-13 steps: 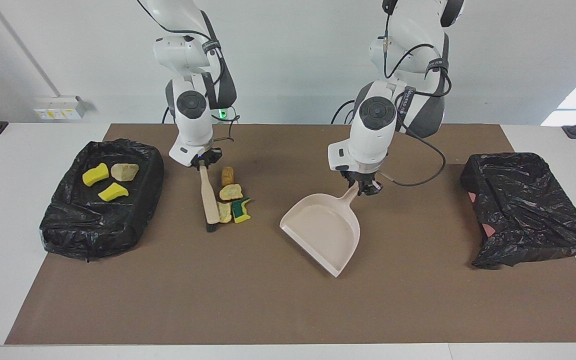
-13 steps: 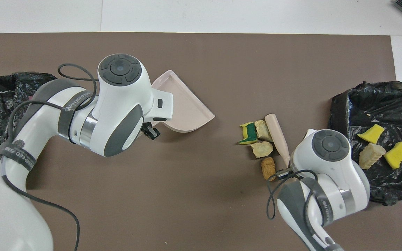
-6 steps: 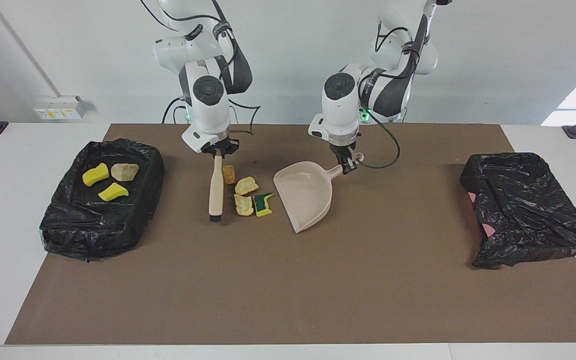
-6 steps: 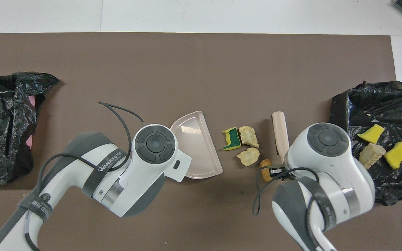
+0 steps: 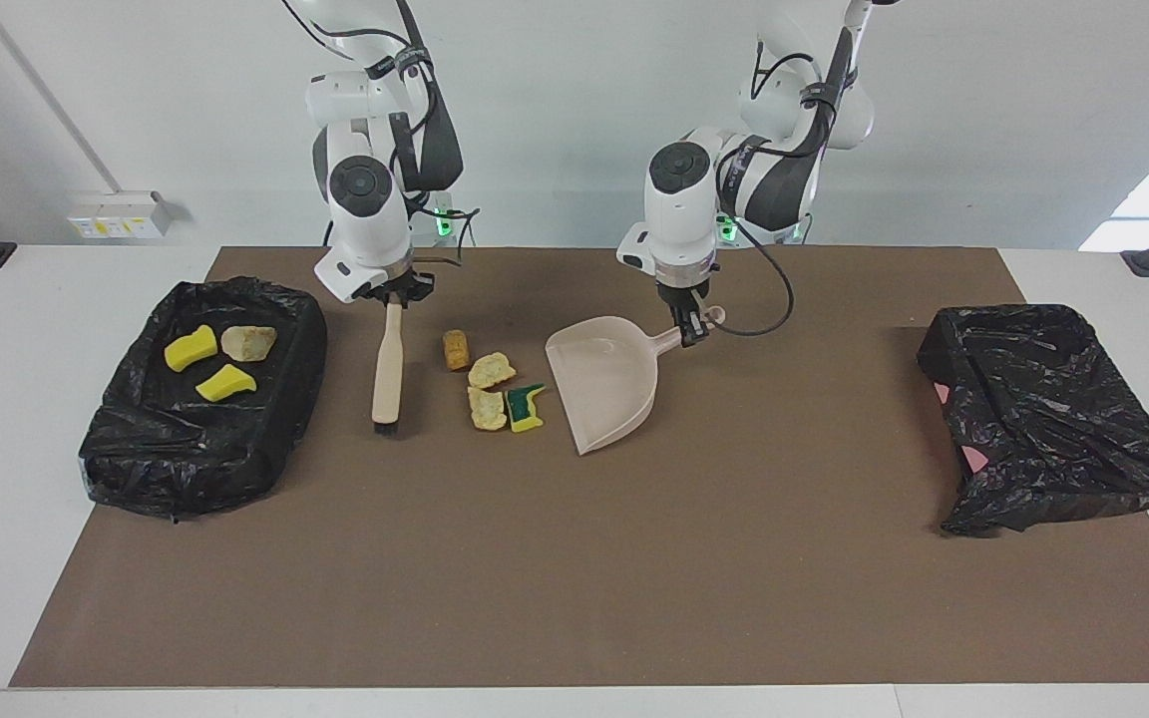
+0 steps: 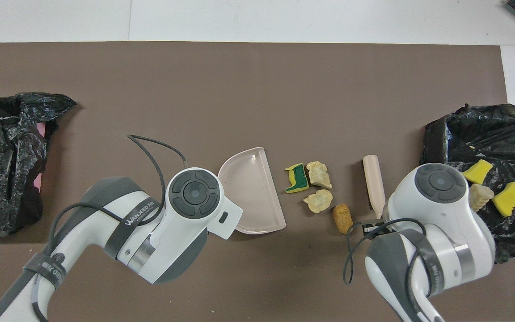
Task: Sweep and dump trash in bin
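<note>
Several scraps of trash lie on the brown mat: a brown lump (image 5: 455, 349) (image 6: 342, 218), two tan lumps (image 5: 491, 370) (image 5: 486, 408) and a green-and-yellow sponge piece (image 5: 525, 406) (image 6: 297, 178). My left gripper (image 5: 691, 324) is shut on the handle of the beige dustpan (image 5: 604, 384) (image 6: 251, 197), whose open mouth faces the scraps. My right gripper (image 5: 393, 296) is shut on the handle of the brush (image 5: 387, 369) (image 6: 373, 181). The brush stands a little apart from the scraps, between them and the bin (image 5: 305, 329) (image 6: 436, 129). That black-bagged bin holds three scraps.
A second black-bagged bin (image 5: 1043, 419) (image 6: 2, 147) sits at the left arm's end of the table. The brown mat (image 5: 574, 578) has open room farther from the robots than the scraps. A cable hangs from the left arm near the dustpan handle.
The brush swept the scraps toward the dustpan, then drew back toward the bin. The dustpan swung nearer to the robots and beside the scraps, then held almost still.
</note>
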Available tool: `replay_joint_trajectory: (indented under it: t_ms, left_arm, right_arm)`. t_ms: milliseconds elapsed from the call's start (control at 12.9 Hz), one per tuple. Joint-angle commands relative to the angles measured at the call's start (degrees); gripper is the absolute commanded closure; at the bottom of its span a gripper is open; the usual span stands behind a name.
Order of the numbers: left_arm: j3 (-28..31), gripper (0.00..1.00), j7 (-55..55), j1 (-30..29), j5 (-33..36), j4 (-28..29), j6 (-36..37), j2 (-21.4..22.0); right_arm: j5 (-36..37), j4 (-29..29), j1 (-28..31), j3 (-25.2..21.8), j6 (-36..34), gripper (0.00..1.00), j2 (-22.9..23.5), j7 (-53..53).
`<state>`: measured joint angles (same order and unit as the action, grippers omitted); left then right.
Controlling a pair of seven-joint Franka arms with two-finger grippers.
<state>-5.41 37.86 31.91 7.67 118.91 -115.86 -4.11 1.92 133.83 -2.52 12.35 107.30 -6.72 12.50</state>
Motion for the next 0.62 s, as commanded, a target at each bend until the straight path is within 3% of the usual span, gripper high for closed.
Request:
replay_joint_trajectory:
  t_ms: [0,387,542]
  left_arm:
    - [0.1,1.00,1.6,0.1,-1.2,3.9,-4.9,1.2]
    - [0.1,1.00,2.0,2.4,-2.6,4.1,-6.7,0.7]
    - [0.0,1.00,3.2,3.0,-2.6,4.1,-7.2,0.7]
  right_arm:
    - [-5.1,0.4,-1.7,0.4,3.0,1.00,3.1,-0.6]
    - [-18.2,-3.4,-10.6,0.5,6.3,1.00,7.6,-1.9]
    - [-23.8,-5.5,-11.6,0.5,6.4,1.00,8.6,-3.9]
